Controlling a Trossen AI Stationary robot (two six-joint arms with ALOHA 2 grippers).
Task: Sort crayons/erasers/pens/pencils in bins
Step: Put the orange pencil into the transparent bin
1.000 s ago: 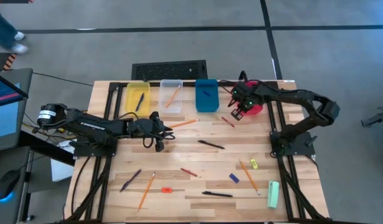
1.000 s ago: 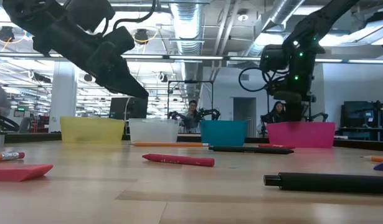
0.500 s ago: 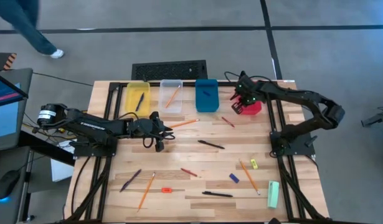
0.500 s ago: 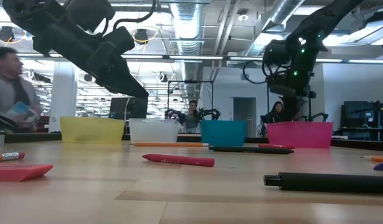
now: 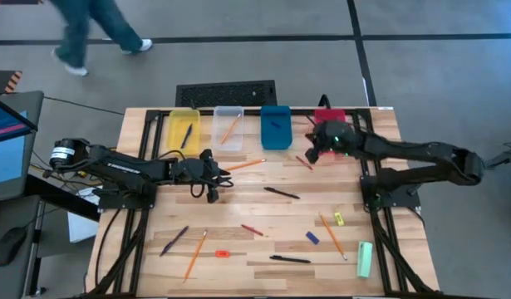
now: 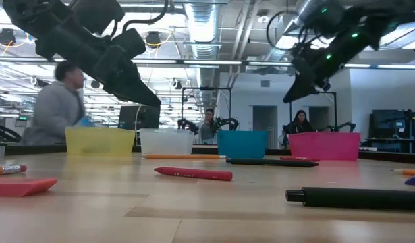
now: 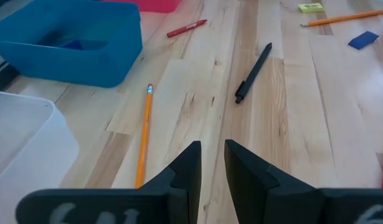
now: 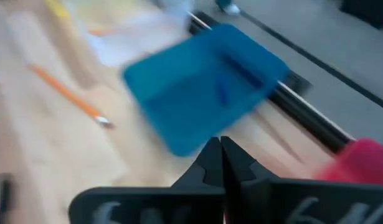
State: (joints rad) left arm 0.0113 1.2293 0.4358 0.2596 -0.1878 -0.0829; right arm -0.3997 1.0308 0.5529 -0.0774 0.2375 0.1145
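The right gripper (image 5: 314,155), clenched and empty, is swung away from the red bin (image 5: 329,115) toward a crayon (image 5: 304,163) on the worktop (image 5: 263,224), suggesting a delivery just made. The left gripper (image 5: 214,193), slightly parted and empty, is held beside a pencil (image 5: 245,165).

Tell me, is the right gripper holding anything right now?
No, the right gripper has its fingers pressed together with nothing between them, above the table near the blue bin.
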